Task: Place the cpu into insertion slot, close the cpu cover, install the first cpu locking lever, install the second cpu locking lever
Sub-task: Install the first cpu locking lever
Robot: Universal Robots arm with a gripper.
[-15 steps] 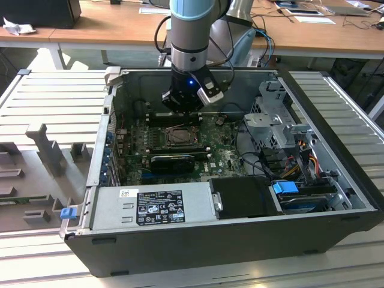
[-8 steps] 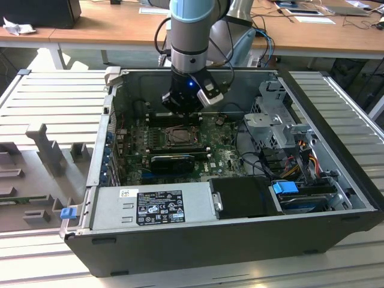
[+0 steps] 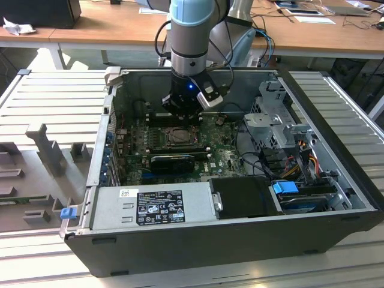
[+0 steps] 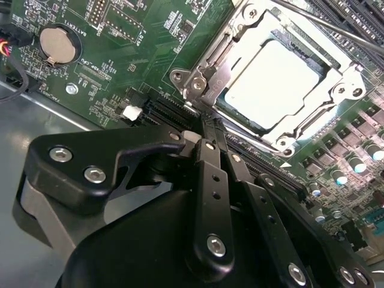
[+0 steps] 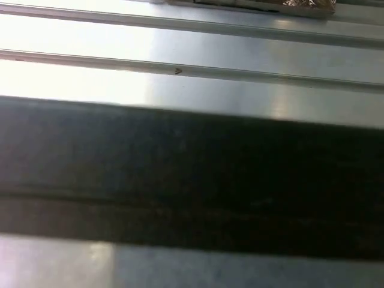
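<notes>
Grey-metal computer case lies open on its side with the green motherboard on its floor; the arm's gripper hangs inside, over the board's far edge, just beyond the insertion slot. In the second wrist view the fingers are drawn together with nothing between them, their tips at the socket's edge; the cpu cover lies shut over the slot; the cpu sits in the slot, its pale face showing through the window.
</notes>
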